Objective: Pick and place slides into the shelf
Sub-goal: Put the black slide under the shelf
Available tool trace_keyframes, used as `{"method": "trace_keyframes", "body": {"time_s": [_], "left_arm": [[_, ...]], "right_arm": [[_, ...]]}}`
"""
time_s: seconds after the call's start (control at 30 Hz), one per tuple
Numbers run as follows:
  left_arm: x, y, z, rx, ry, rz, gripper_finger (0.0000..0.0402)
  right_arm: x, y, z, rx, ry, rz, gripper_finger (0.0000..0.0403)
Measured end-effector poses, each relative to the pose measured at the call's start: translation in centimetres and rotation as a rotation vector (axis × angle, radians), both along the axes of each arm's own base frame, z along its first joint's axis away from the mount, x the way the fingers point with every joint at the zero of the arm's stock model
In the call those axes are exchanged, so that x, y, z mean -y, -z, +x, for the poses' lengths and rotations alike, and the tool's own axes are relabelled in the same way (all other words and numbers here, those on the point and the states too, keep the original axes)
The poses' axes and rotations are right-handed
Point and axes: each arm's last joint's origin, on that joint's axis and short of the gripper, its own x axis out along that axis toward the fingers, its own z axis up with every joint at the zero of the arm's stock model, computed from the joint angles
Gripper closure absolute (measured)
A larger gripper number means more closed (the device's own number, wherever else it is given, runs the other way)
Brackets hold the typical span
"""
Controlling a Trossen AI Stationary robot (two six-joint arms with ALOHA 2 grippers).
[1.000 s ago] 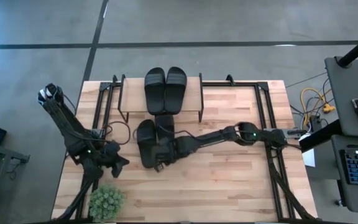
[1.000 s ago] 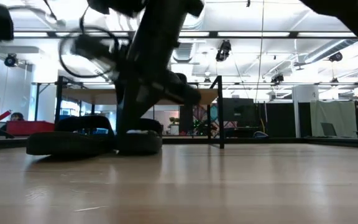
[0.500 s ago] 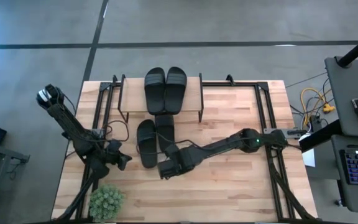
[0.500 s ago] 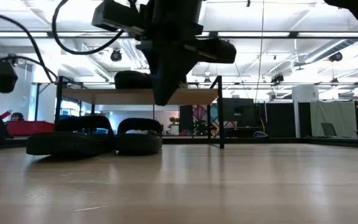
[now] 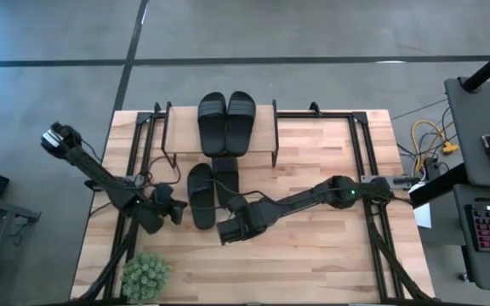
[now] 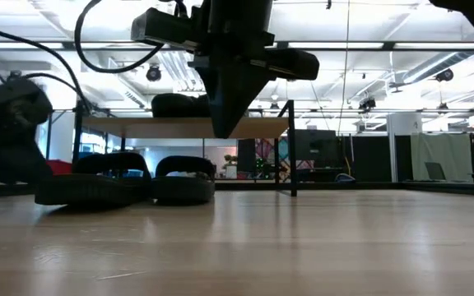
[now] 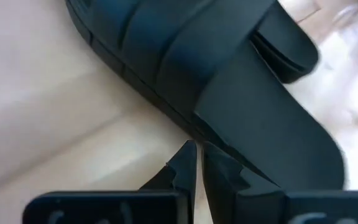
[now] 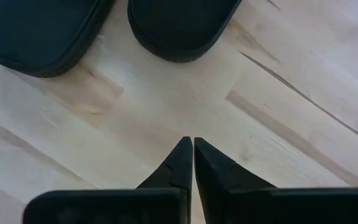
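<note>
**Left arm swung in toward the floor pair; right arm lifted clear**

Since a second earlier, the right gripper (image 5: pixel 226 233) had pulled off the sandals and back toward the table's middle, while the left gripper (image 5: pixel 175 212) had moved in beside the outer sandal. Four slides were counted: two on the shelf (image 5: pixel 266 136), side by side on its light top board (image 5: pixel 225 112), and two on the table (image 5: pixel 313 272) just in front of it (image 5: pixel 211 189), partly tucked under the board's front edge. The right gripper hung above bare wood just short of that lower pair's near ends, its fingers (image 8: pixel 182 163) pressed together and holding nothing. The left gripper's fingers (image 7: pixel 185 167) stood nearly together, their tips at the sole edge of the outer sandal (image 7: pixel 216 81); no grip on it showed. One small green potted plant (image 5: pixel 145 275) stood at the table's front left corner, near the left arm's base. From table height, the right arm's dark body blocked part of the shelf.
</note>
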Motion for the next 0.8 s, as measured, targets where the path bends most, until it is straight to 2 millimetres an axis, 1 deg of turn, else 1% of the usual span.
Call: {"method": "trace_keyframes", "body": {"time_s": [0.23,0.57,0.8], "left_arm": [[-1.4,0.5,1.4,-0.083,0.017,0.119,0.0391],[-3.6,1.0,4.4,-0.079,0.041,0.185,0.0391],[-5.3,1.8,5.0,-0.143,-0.029,0.186,0.0391]], "right_arm": [[0.0,0.0,0.0,0.002,0.000,-0.005,0.0394],[0.0,0.0,0.0,0.006,0.008,-0.014,0.0394],[-0.7,0.0,-0.2,0.003,-0.009,-0.001,0.0394]]}}
